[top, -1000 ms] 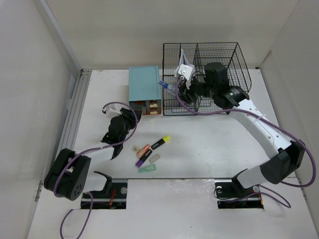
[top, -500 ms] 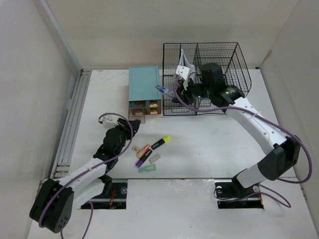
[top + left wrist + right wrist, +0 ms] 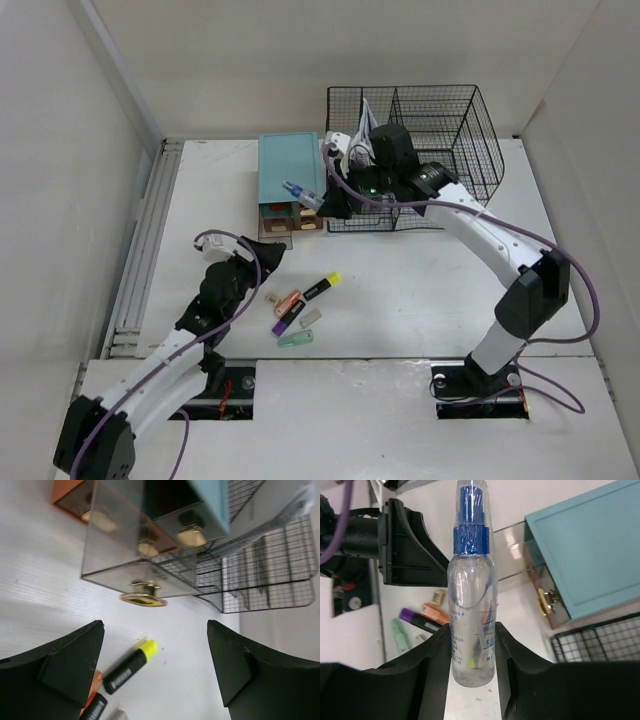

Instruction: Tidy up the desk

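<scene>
On the white desk [image 3: 430, 290] stands a teal-topped drawer box [image 3: 290, 170] with its upper left clear drawer [image 3: 127, 555] pulled out, gold knob [image 3: 143, 598] facing me. My left gripper [image 3: 262, 250] [image 3: 152, 645] hangs open just in front of that knob, with nothing between its fingers. A clear spray bottle [image 3: 297, 192] [image 3: 470, 595] with a blue cap is held by my right gripper [image 3: 322, 200] [image 3: 472, 650], which is shut on it, above the front of the drawer box [image 3: 590, 555].
A black wire rack [image 3: 415, 150] with a paper in it stands behind the right arm. Several highlighters lie mid-desk: yellow-capped [image 3: 322, 287] [image 3: 130, 665], orange [image 3: 288, 302], purple [image 3: 285, 322], green [image 3: 297, 338]. A ribbed rail [image 3: 140, 250] runs along the left edge.
The left gripper drew the clear drawer out, opened and backed off from the knob. The right arm carried the spray bottle leftward from the rack to the front of the drawer box.
</scene>
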`<state>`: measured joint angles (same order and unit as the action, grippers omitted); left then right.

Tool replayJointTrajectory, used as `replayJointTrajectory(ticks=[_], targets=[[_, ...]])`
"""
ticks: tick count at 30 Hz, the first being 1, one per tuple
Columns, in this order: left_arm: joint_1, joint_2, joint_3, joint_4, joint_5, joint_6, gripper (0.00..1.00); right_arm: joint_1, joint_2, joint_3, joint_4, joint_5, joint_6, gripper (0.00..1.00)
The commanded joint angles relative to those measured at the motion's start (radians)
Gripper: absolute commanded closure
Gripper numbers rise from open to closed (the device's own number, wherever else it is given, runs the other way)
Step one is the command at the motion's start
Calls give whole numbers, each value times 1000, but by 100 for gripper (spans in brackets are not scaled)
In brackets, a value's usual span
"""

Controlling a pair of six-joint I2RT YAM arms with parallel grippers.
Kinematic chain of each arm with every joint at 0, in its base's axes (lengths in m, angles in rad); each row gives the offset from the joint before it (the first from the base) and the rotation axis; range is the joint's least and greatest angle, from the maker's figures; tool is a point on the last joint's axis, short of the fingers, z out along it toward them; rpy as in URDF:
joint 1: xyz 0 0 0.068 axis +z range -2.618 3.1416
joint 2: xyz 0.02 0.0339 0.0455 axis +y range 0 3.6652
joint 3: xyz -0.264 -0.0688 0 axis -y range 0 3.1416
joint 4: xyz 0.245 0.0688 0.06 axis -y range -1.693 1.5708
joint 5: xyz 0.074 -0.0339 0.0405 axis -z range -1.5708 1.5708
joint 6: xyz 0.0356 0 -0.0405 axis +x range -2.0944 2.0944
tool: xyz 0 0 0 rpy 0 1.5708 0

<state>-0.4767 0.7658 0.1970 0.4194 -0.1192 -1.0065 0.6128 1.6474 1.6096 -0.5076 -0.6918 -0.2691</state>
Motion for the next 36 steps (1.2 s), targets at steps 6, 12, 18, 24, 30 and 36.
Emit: replayJointTrajectory(ticks=[6, 12, 18, 24, 30, 36], targets=[[-14, -373, 199, -362, -78, 83, 20, 45, 129, 150, 59, -152, 388, 100], [-14, -500, 283, -527, -151, 103, 20, 64, 216, 159, 263, -278, 753, 100], [-14, -573, 302, -610, -209, 94, 20, 94, 284, 219, 192, -154, 827, 100], [-14, -609, 320, -645, -237, 103, 20, 145, 273, 369, -87, 277, 716, 100], [-14, -609, 340, -645, -246, 124, 20, 173, 341, 510, -302, 477, 682, 100], [-14, -631, 331, -645, -246, 124, 20, 191, 354, 470, -369, 566, 630, 100]])
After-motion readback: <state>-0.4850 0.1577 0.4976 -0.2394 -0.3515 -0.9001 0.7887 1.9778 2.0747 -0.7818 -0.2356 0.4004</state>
